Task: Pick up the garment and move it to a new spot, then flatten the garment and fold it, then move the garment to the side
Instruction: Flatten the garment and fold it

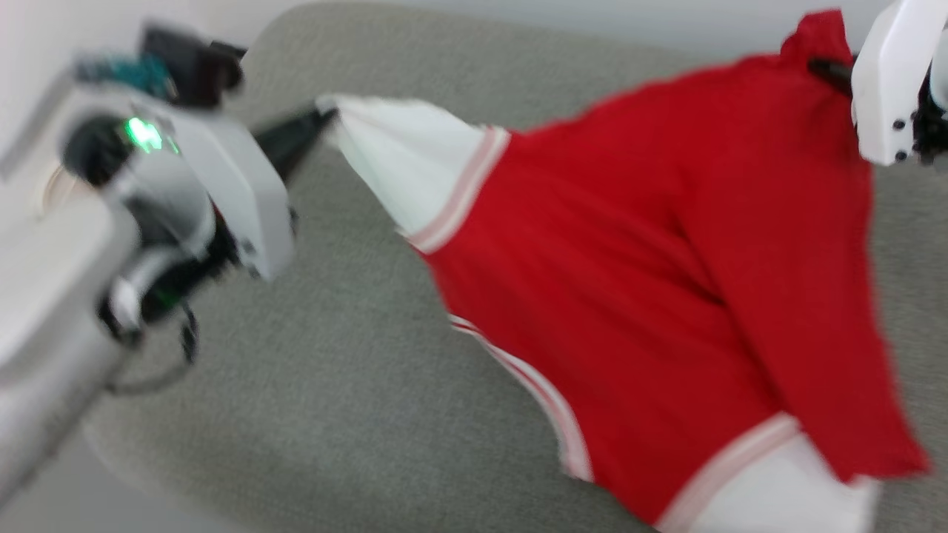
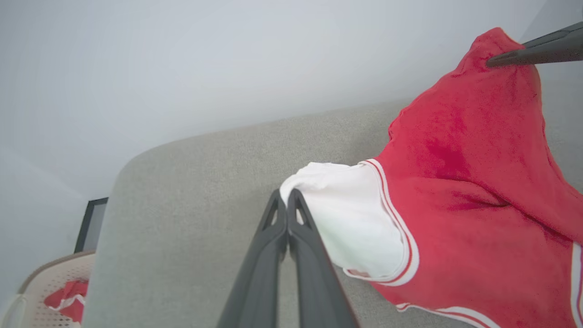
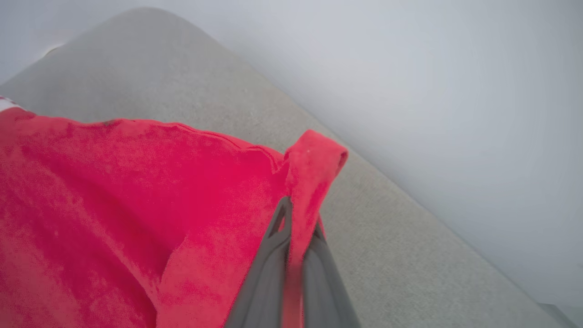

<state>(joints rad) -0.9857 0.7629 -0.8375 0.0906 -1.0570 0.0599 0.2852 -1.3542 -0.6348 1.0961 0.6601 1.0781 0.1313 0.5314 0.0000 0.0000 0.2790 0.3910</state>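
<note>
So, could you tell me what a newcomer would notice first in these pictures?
The bright red shirt with white sleeves stands out first, spread across the right half of the head view over a grey padded surface. The left fingers are shut on the tip of one white sleeve at its left end, and the right fingers are shut on a red fold at the upper right.

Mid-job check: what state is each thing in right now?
shirt, held up at two points, stretched out.
left tool, shut on the shirt's white sleeve.
right tool, shut on a red edge of the shirt.
basket, upright, red-white cloth inside.
</note>
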